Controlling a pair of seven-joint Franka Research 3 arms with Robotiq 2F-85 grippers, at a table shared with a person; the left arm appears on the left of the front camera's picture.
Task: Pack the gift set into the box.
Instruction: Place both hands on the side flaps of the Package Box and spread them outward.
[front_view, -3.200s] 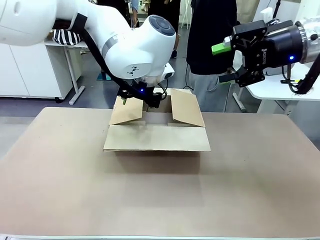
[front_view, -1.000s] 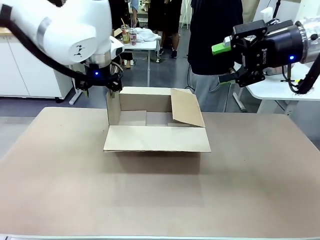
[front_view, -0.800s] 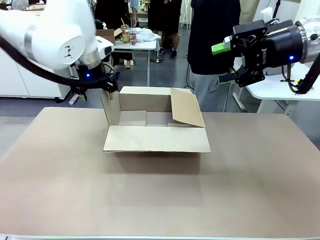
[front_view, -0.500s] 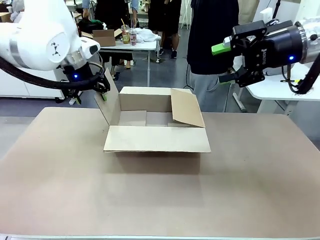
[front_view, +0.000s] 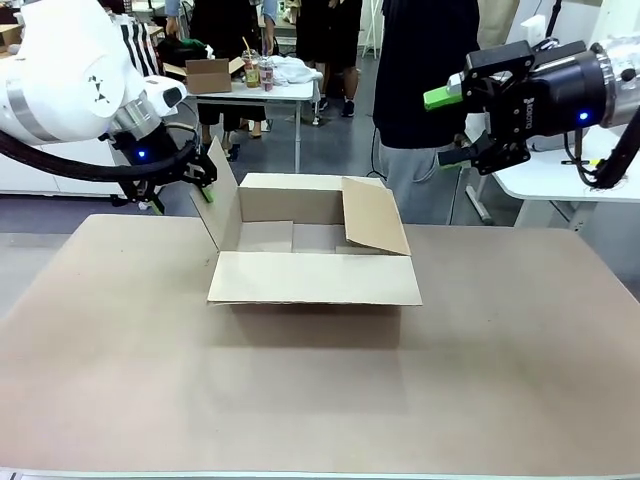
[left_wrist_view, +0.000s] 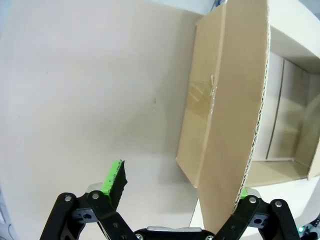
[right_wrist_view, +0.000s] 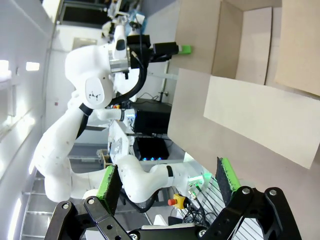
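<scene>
The box (front_view: 313, 279) is a brown cardboard carton in the middle of the table, open at the top; its front flap lies flat toward me and its right flap leans inward. My left gripper (front_view: 182, 195) hangs at the box's left side, open, with the left flap (front_view: 222, 200) leaning outward against it. In the left wrist view the flap's edge (left_wrist_view: 240, 110) runs between my wide-spread fingers, close to the right one, and the left gripper (left_wrist_view: 180, 182) is not clamped on it. My right gripper (front_view: 448, 127) is raised at the upper right, open and holding nothing. The gift set is out of view.
A person in dark clothes (front_view: 425, 70) stands at the far side, behind the box. A white side table (front_view: 560, 178) sits at the back right. Farther off, another table (front_view: 262, 90) carries a small cardboard box and bottles. The tan tabletop (front_view: 320, 400) spreads in front.
My left gripper has swung from over the box out to its left side, and the left flap has gone from folded inward to leaning outward. The right arm has not moved.
</scene>
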